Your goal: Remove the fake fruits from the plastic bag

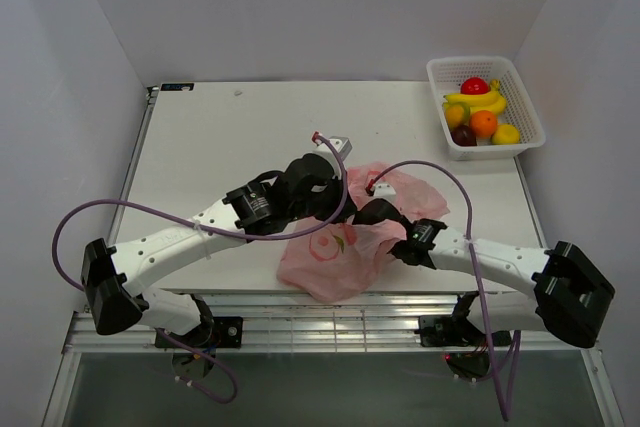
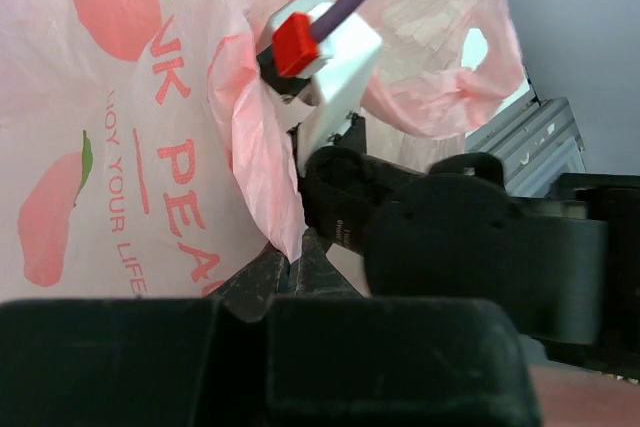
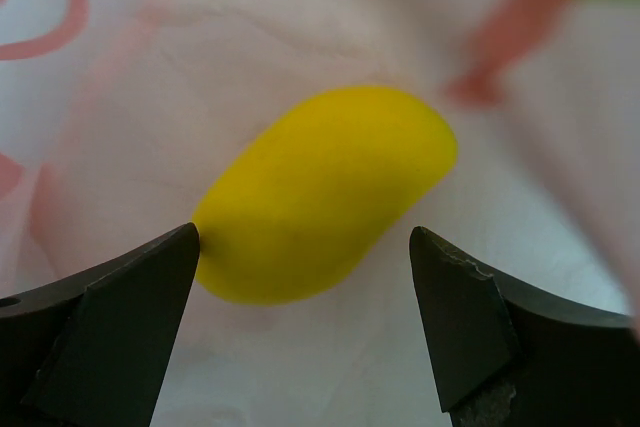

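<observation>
bag [image 2: 70,137] lettered "your life", yellow fruit [image 3: 322,195] between spread right pincer [image 3: 305,245]

pink peach-print plastic bag [image 1: 330,252], yellow fruit [image 3: 325,192], white basket [image 1: 495,149]

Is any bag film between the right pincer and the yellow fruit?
None shows. In the right wrist view the open right pincer frames the bare yellow fruit, with plastic bag only behind it.

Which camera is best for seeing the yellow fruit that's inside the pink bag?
The right wrist view: the yellow fruit fills the middle, just ahead of the open right end effector. The top view shows only the pink bag covering it. The left wrist view shows just bag, no fruit.
</observation>
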`<state>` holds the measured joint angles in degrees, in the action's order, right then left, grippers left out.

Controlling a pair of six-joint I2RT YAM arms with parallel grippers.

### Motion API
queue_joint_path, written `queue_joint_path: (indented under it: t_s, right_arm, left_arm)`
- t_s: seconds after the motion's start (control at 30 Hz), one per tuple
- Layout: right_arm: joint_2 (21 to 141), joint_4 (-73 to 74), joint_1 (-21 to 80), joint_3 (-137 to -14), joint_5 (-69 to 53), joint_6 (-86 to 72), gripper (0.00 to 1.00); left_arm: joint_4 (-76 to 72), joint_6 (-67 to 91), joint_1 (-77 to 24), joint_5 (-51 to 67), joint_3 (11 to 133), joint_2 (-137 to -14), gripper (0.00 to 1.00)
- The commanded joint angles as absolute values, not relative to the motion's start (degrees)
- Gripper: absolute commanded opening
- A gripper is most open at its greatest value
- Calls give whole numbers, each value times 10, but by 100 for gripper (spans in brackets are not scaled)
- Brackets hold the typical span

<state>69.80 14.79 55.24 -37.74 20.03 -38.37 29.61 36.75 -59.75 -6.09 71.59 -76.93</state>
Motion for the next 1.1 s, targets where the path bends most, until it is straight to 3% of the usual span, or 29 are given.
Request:
queue_joint_path:
  t_s: [0.0,0.23,0.3,0.33,0.4,0.43,0.47,0.53,0.9,1.07]
  right_arm:
    - [728,195,554,-392,211,-415,90]
    - [787,126,554,-370,234,-422,90]
    - [798,111,554,-363,240,-419,96]
    - [800,96,554,-360,243,-417,92]
    - [795,87,554,-355,248,-407,68]
    - [788,83,554,-356,248,-400,48]
    - [766,77,555,-357,245,-389,43]
    - [736,73,555,-365,239,-351,37]
    - [479,147,554,-443,110,-216,33]
    - [391,181,554,-497,131,-190,27]
  left_arm:
    - [277,370,-599,-46,709,-746,0]
    - [274,371,-600,-33,700,-740,0]
    - [273,373,-599,-33,696,-737,0]
    - [272,374,-600,-33,694,-734,0]
    - [270,376,-600,-36,688,-730,0]
    - [269,377,-600,-39,687,-728,0]
    - [270,377,-600,-40,684,-726,0]
    - [270,377,-600,-53,681,-725,0]
    - [296,393,-599,-170,690,-715,0]
    - [306,392,-594,-203,704,-711,0]
